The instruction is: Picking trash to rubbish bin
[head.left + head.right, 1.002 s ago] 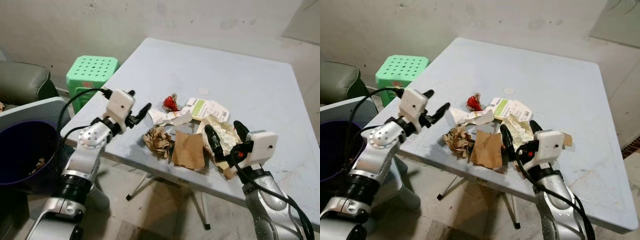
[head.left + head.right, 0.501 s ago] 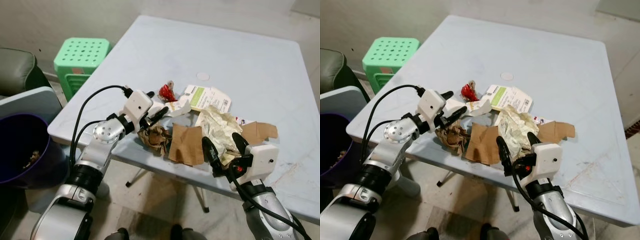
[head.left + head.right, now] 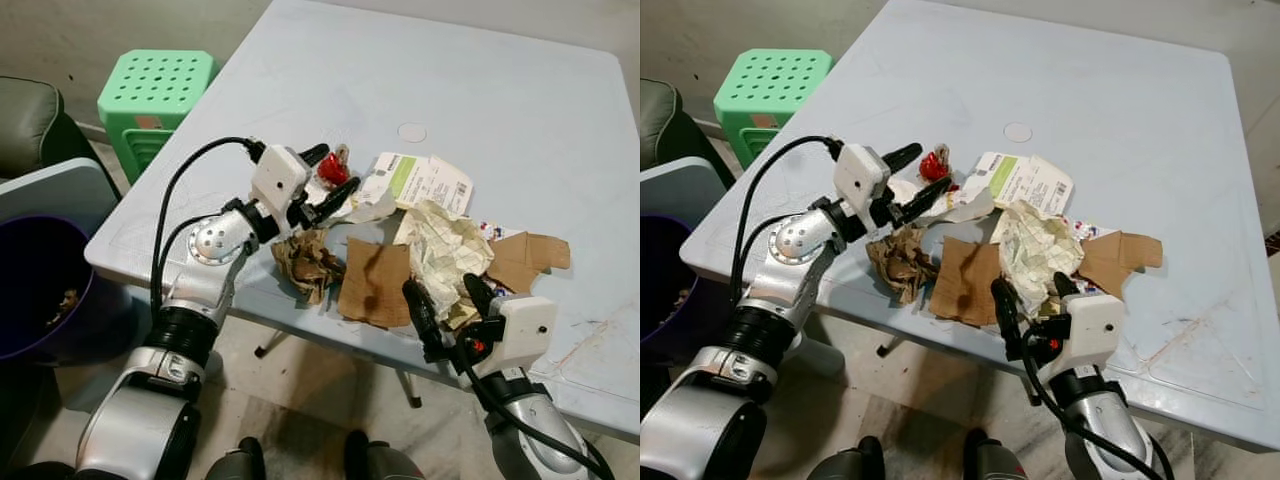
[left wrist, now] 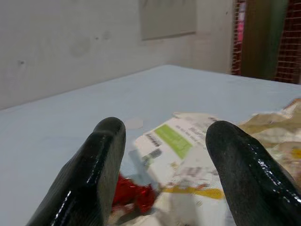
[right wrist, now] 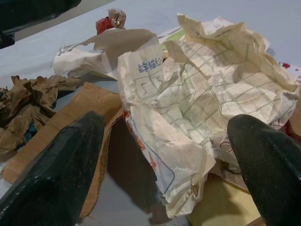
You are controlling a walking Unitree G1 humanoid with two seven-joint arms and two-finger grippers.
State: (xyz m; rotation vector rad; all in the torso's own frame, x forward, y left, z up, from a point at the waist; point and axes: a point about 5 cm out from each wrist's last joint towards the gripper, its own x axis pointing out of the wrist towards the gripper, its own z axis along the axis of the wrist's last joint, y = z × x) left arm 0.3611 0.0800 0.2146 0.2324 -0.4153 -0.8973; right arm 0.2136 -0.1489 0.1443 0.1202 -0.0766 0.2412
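Right gripper [image 3: 445, 300], fingers spread wide and holding nothing, at the table's near edge [image 3: 300, 312]; crumpled checked wrapper [image 3: 440, 250] just beyond its tips. Left gripper [image 3: 322, 180], likewise parted and unladen, over white paper [image 3: 365, 205]; red wrapper [image 3: 333, 170] between its fingers

Soft even light, wrist foreground perhaps blurred

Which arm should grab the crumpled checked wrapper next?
Right. The right gripper is open at the table's near edge, facing the wrapper. The left gripper is over by the red scrap.
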